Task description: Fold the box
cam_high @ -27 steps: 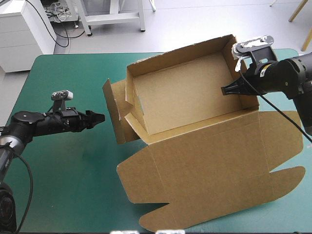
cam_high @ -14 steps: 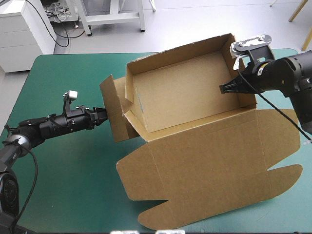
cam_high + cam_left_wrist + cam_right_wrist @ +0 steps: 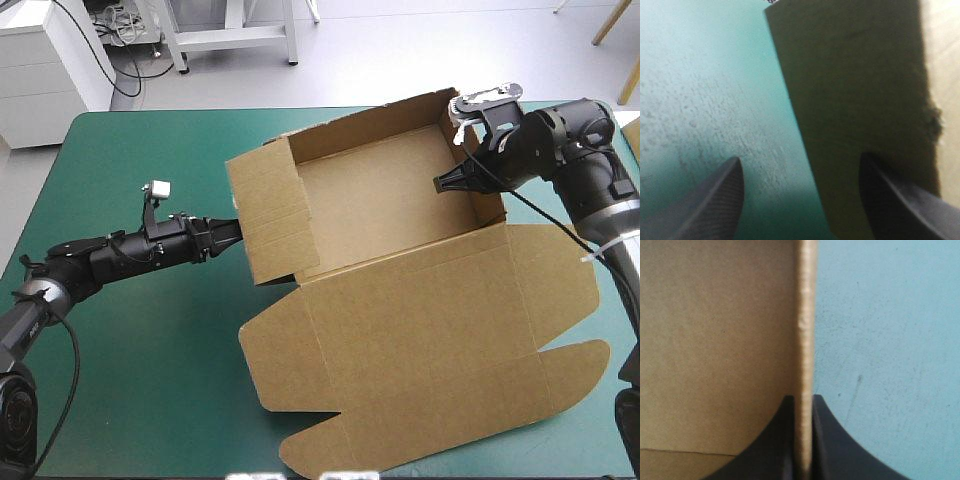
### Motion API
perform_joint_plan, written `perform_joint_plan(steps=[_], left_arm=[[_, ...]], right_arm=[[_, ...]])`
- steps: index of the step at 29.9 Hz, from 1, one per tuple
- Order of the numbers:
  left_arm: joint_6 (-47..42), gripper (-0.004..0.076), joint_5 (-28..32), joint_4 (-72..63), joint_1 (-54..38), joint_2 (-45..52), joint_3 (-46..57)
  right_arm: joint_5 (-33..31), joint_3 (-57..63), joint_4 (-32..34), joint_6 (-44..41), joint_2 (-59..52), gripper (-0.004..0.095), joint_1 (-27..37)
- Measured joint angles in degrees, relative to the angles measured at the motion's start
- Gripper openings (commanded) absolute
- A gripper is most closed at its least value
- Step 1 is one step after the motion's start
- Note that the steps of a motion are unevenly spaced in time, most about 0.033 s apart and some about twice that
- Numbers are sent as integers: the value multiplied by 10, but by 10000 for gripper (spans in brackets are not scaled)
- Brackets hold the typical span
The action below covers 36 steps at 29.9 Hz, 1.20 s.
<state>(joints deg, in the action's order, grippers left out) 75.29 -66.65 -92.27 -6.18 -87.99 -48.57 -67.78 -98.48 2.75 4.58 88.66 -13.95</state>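
The brown box [image 3: 400, 330] lies right of centre in the high view. Its open tray is in the upper middle, with the long axis running from centre-left up toward the upper right. The flat lid spreads toward the lower right. The right gripper [image 3: 440, 186] is clamped on the tray's right end wall, with the board's edge pinched between its black fingers [image 3: 827, 440]. The left gripper [image 3: 232, 231], fingers spread apart, is at the tray's left end wall. One finger is over the board and the other over the teal-green cover [image 3: 130, 380].
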Motion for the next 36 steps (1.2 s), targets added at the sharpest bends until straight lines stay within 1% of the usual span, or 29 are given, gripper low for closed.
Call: perform_joint_plan(steps=[5,13,20,24,27,29,32,36], left_arm=[[2,475,-1,-25,7,25,0],[2,476,-2,-36,30,55,0],[1,476,-3,-36,64,60,-1],[-19,475,8,-31,66,60,-6],[-73,475,50,29,66,60,-36],[-131,475,76,89,66,60,-67],[-214,475,100,158,66,60,-113],[-279,475,113,213,76,60,-155]], right_arm=[[13,0,0,0,4,-21,0],[16,0,1,1,11,-21,0],[17,0,2,2,22,-21,0],[18,0,-2,2,22,-20,0],[18,0,0,-5,22,-20,-6],[18,0,15,-20,22,-20,-16],[32,0,35,-38,24,-20,-41],[58,0,59,-66,26,-20,-77]])
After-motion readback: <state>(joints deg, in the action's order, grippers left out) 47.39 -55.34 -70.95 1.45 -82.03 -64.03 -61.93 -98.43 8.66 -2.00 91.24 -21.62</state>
